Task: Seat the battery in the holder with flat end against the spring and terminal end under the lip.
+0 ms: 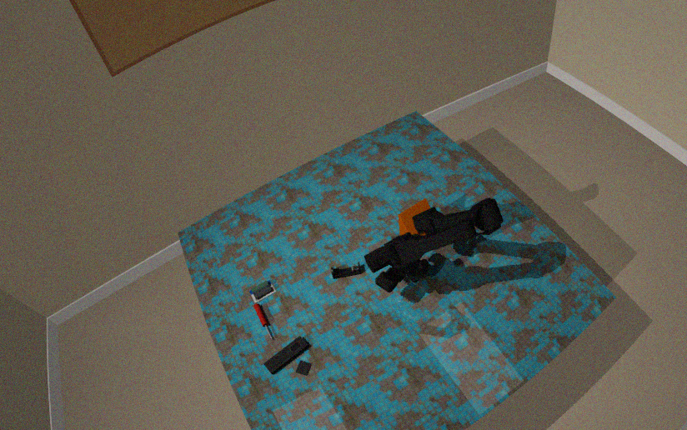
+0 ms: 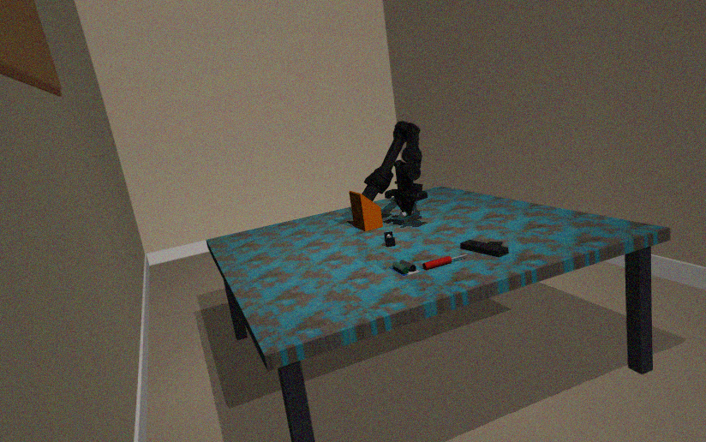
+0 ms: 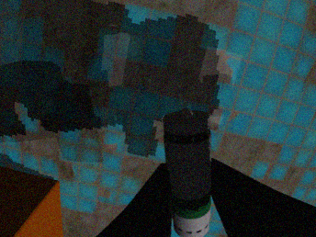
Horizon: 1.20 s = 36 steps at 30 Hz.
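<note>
The tool (image 1: 407,275) (image 2: 408,210) (image 3: 186,168) was closed on the battery (image 3: 188,170), with one finger on each side of it, low over the patterned worktop (image 1: 364,323) (image 2: 312,291) (image 3: 266,60). The battery's dark end showed nearest the wrist camera. The black battery holder (image 1: 348,272) (image 2: 389,241) sat apart from the battery, its bay unfilled by it. An orange wedge-shaped block (image 1: 407,218) (image 2: 367,212) (image 3: 42,216) stood near the arm. A red-handled screwdriver (image 1: 261,315) (image 2: 437,262) lay well apart from the tool, between a dark bar (image 1: 287,355) (image 2: 483,247) and a small white-edged object (image 1: 263,291) (image 2: 403,267).

plain room, patterned table (image 1: 324,202) (image 2: 323,291), red-handled screwdriver (image 1: 261,315) (image 2: 437,262), workshop-like
</note>
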Motion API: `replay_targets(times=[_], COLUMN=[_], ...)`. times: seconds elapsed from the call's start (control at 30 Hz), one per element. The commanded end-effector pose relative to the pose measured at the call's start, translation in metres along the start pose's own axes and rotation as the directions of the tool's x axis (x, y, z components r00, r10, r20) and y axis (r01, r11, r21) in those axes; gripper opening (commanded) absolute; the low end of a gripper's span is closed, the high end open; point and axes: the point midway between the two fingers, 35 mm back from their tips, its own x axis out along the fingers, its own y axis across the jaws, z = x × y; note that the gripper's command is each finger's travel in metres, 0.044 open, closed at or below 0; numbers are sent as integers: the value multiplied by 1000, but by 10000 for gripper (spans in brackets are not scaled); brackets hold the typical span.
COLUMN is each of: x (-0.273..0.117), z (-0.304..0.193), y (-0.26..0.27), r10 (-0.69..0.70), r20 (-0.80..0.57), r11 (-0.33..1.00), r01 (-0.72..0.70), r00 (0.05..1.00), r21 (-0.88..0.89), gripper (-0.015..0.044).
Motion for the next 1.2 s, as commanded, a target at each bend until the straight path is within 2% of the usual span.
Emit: replay_targets(times=[0.0,0.17,0.33,0.6,0.87,1.0,1.17], x=[-7,-13,-20,-28,-31,-31,-31], z=[-8,-31,-57,-97,-138,-160,-186], y=[-13,-24,-35,-56,-70,-75,-77], r10=[-8,24,46,30,22,19,17], r20=[-3,-47,-72,-65,-55,-52,-50], r11=[987,896,729,325,-150,-380,-606], r01=[8,0,16,52,58,56,50], r00=[1000,999,996,997,998,998,999], r21=[160,444,684,944,987,923,794], gripper=[67,67,67,67,67,67,67])
